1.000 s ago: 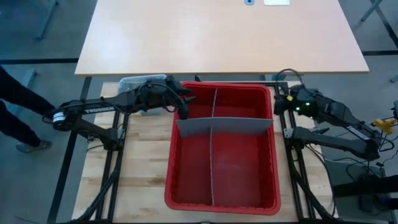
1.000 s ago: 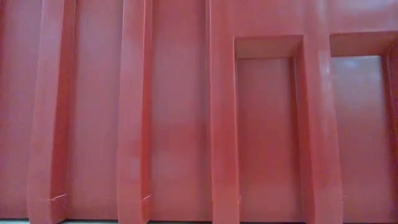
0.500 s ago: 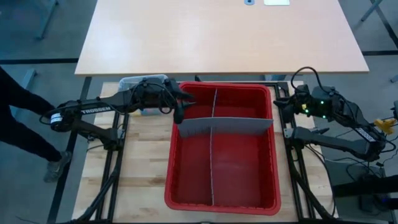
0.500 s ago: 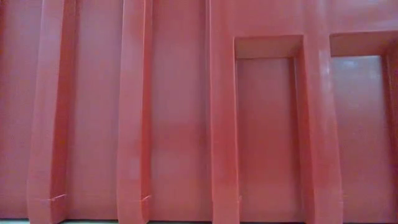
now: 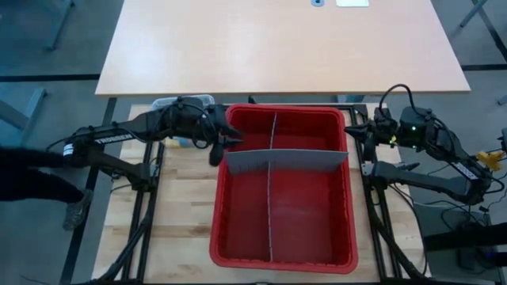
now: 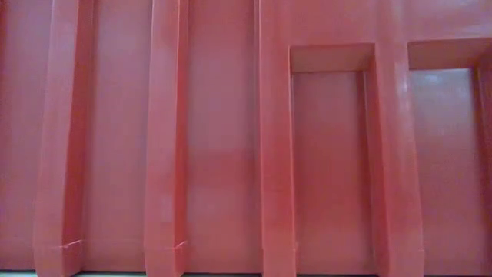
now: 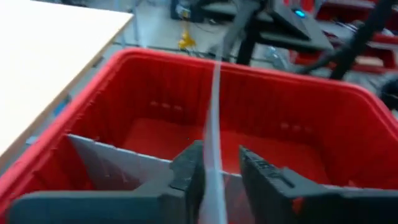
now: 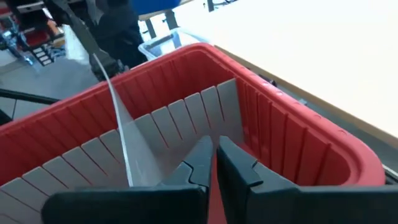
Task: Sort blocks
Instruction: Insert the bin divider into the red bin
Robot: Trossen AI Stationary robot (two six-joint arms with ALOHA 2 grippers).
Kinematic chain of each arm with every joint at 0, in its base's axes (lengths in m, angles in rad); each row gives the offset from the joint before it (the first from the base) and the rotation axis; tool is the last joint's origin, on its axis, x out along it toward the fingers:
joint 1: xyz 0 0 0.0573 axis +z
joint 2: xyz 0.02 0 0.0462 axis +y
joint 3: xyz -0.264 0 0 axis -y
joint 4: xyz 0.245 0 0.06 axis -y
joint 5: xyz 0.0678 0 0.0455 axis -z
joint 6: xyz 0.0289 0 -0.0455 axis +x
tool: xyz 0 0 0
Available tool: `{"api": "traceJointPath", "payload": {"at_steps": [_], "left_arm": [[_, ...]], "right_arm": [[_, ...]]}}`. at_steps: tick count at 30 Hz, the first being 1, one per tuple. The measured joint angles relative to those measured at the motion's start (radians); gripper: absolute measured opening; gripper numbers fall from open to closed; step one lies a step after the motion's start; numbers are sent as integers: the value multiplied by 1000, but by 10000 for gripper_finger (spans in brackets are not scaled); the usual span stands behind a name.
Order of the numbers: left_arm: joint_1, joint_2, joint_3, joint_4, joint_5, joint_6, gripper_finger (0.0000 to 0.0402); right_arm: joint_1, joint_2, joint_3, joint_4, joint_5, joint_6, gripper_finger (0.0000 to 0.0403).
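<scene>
At the far rim of the red bin, two end effectors and no blocks inside it.
The left end effector has its fingers slightly apart around nothing, by the far left corner; the right end effector is pressed together, empty, beside the right wall. Two grey dividers cross inside; a clear tub sits on the table.
</scene>
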Motion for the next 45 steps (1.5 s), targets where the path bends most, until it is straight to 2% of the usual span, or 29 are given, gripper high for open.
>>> {"api": "traceJointPath", "payload": {"at_steps": [3,7,15,25,30,37,45], "left_arm": [[-22,1,5,-18,44,-3,17],[-73,17,0,-21,47,-15,3],[-189,132,10,-10,-26,-1,0],[-261,234,10,-12,-237,22,0],[-267,268,11,-8,-270,23,0],[-268,296,14,19,-330,26,0],[-269,327,16,42,-342,30,0]], "right_arm": [[0,2,0,1,-1,-12,1],[0,5,0,2,-1,-12,1],[0,7,19,2,0,-24,0],[0,9,110,-1,0,-90,0],[0,11,135,5,0,-92,0],[0,11,91,8,0,-79,0],[0,11,84,9,0,-102,0]]}}
